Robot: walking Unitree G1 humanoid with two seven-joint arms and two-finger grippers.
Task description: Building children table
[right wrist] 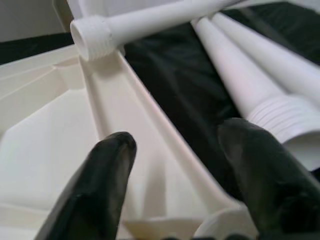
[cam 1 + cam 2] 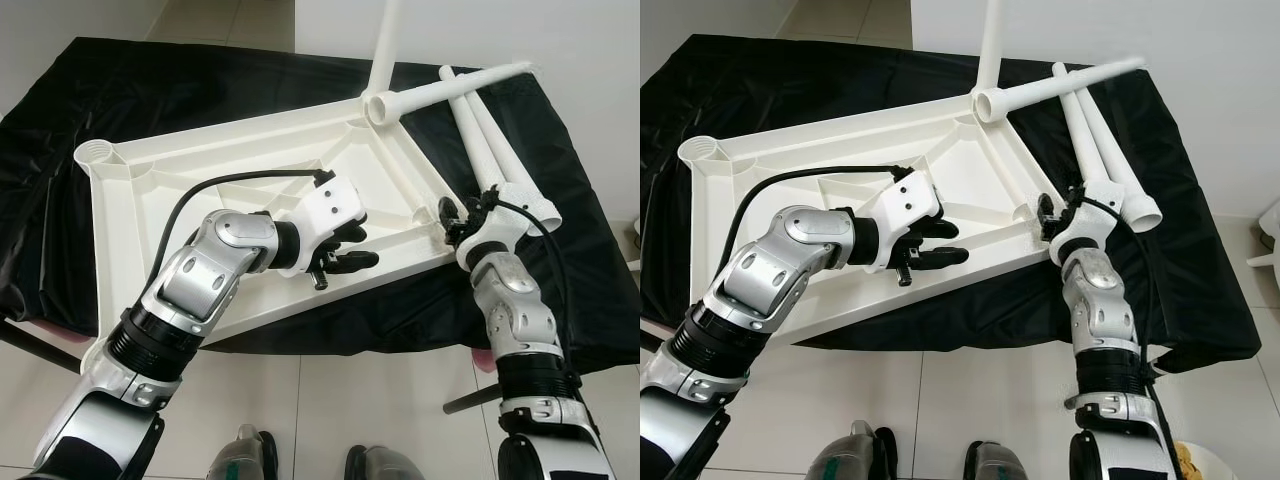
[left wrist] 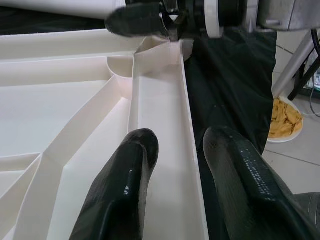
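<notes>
The left gripper [image 2: 345, 262] is open, with one finger on each side of the near edge of the white tabletop [image 2: 180, 200]. The right gripper [image 2: 455, 218] is open too, at the tabletop's 4 o'clock corner. The tabletop lies upside down on a black cloth [image 2: 90, 90]. Loose white legs [image 2: 490, 150] lie at its 2 o'clock side.
</notes>
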